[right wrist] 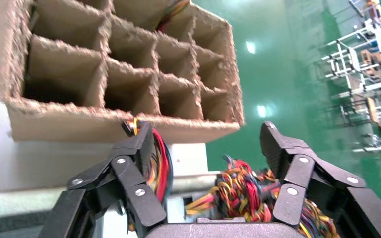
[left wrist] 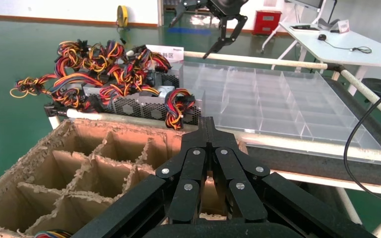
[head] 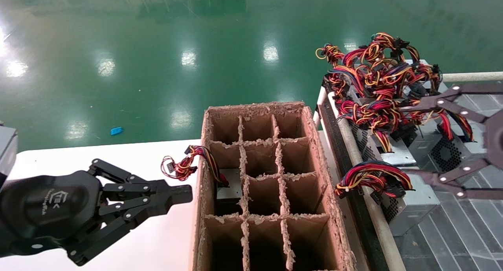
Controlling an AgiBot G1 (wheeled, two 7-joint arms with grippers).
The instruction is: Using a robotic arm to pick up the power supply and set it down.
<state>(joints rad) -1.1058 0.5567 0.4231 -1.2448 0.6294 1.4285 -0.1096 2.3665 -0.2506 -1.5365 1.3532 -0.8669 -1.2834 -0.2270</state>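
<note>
Spread right tool (head: 440,139) at frame right over perforated metal power supply (head: 408,206) with ropey wires; left tool (head: 184,194) pinched shut by ragged cardboard carton (head: 314,145).

I see a white table (head: 118,161) with the brown divided carton (head: 271,184) standing on it, hard against its right edge. To the right, a separate rack (head: 463,231) with a clear divided tray top carries a heap of power supplies (head: 393,102), wires tangled; how many, I can't quite tell. Below lies green floor (head: 157,47).
</note>
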